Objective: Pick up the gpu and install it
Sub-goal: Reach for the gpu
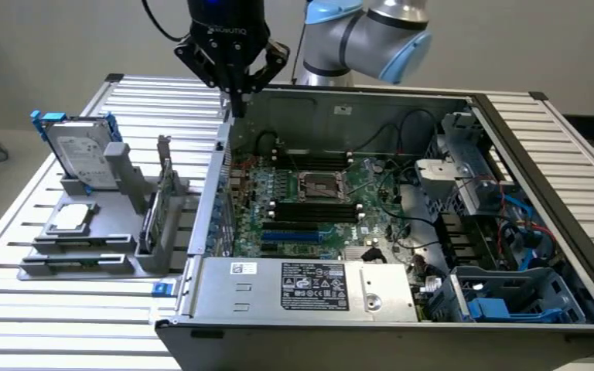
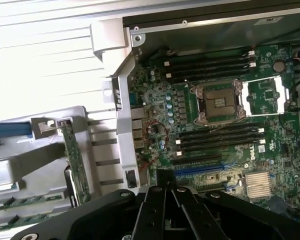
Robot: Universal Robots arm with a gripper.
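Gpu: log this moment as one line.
pincer: shut, empty, above computer case edge | gpu: upright in grey holder beside case | installed: no

On the tabletop (image 1: 59,309): computer case (image 1: 380,94) and rack (image 1: 80,259)
The rack sits just beside the computer case, on the exterior view's left. The hard drive (image 1: 78,154) stands at its far end, the gpu (image 1: 163,193) upright on the side nearest the case. Inside the case the motherboard (image 1: 308,193) lies behind the power-supply box (image 1: 308,286). The pincer (image 1: 237,104) hangs above the case's far left corner.
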